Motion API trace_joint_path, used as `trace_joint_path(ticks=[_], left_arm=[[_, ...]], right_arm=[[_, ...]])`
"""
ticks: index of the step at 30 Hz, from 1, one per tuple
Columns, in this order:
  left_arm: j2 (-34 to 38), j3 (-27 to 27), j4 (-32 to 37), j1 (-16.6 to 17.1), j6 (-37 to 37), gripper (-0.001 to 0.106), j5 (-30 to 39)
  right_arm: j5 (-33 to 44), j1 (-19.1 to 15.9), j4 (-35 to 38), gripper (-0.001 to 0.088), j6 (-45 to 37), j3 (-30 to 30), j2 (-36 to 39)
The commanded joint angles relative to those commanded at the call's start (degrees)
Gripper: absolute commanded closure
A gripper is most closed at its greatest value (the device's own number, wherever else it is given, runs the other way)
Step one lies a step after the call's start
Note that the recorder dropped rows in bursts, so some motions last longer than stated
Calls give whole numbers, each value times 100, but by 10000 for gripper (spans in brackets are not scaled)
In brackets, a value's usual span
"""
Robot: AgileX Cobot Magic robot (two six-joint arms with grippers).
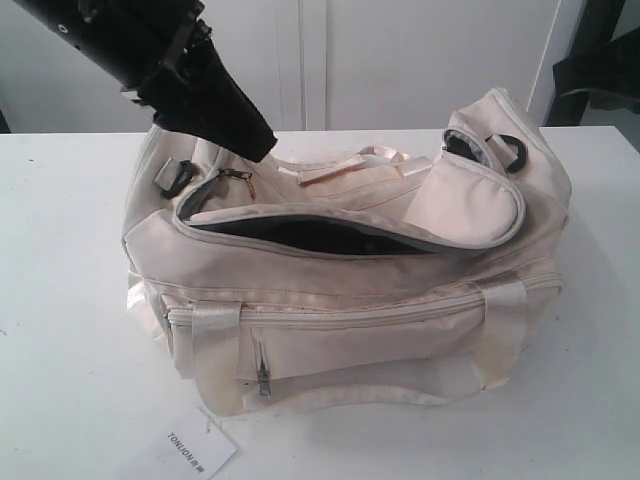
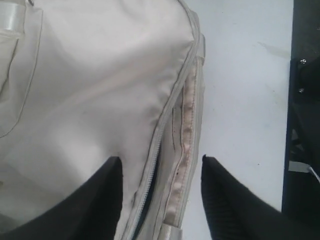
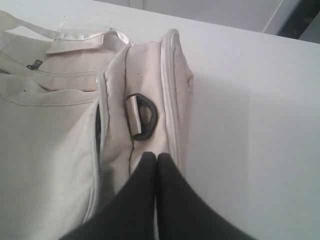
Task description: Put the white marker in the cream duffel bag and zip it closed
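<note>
The cream duffel bag lies on the white table, its top zipper open over the dark lining. No white marker shows in any view. My left gripper hangs over the bag's left end close to the zipper pull. In the left wrist view the gripper is open, its fingers straddling the zipper track and a shiny webbing strip without touching them. My right gripper is shut with nothing seen between its fingers, just above the bag's right end near the black ring.
A white TONLION tag lies on the table in front of the bag. The bag's right end flap stands raised with a black ring. A dark arm part sits at the back right. A black frame borders the table.
</note>
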Motion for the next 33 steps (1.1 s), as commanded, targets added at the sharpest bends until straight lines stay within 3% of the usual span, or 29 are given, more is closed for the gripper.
trace_joint_path(ticks=[9,24,33], left_arm=[[-475,0,1711,0,-1562,520,-465],[-398,0,3944,0,-3645,520,-959],[166,0,4238,0,-4212,520,-1182]], right_arm=[[-1,0,12,868,0,0,0],[-12,0,5,868,0,0,0],[-12,0,5,868,-67,0,0]])
